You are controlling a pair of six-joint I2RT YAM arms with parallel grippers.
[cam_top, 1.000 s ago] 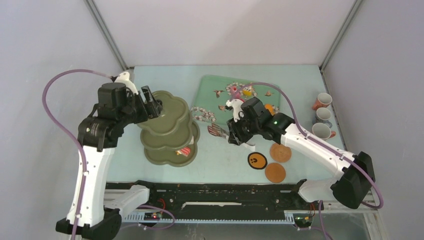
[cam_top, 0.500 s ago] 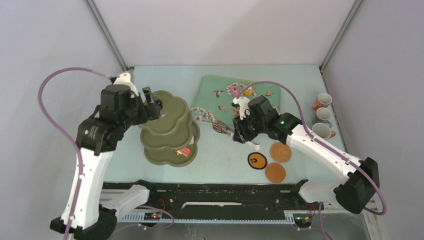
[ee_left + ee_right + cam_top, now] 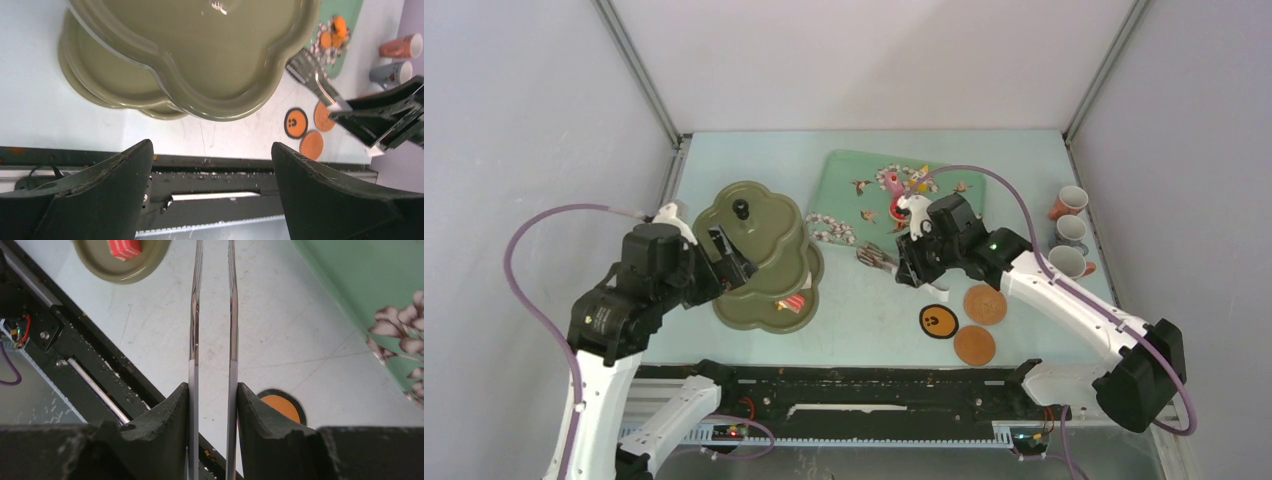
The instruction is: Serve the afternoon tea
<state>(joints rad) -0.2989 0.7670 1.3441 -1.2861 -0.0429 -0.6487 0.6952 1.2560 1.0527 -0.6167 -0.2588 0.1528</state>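
Observation:
The olive-green three-tier stand [image 3: 769, 235] stands left of centre; it also fills the top of the left wrist view [image 3: 210, 60]. A red pastry [image 3: 794, 302] lies on its bottom tier and also shows in the right wrist view [image 3: 125, 247]. My left gripper [image 3: 730, 257] is open and empty at the stand's near-left side [image 3: 212, 190]. My right gripper [image 3: 914, 265] is shut on the metal tongs [image 3: 212, 315], whose tips [image 3: 874, 258] point towards the stand. Orange pastries [image 3: 339, 25] lie on the tray. Three cups [image 3: 1071, 232] stand at the right edge. Three coasters [image 3: 975, 345] lie near the front.
The mint-green floral tray [image 3: 854, 170] lies behind the right gripper. The black-rimmed coaster [image 3: 938, 321] lies just under the right arm. The black front rail [image 3: 844, 385] runs along the near edge. Grey walls close in both sides.
My left gripper has drawn back from the stand's top knob towards the near side and lowered. My right gripper with the tongs has shifted slightly right.

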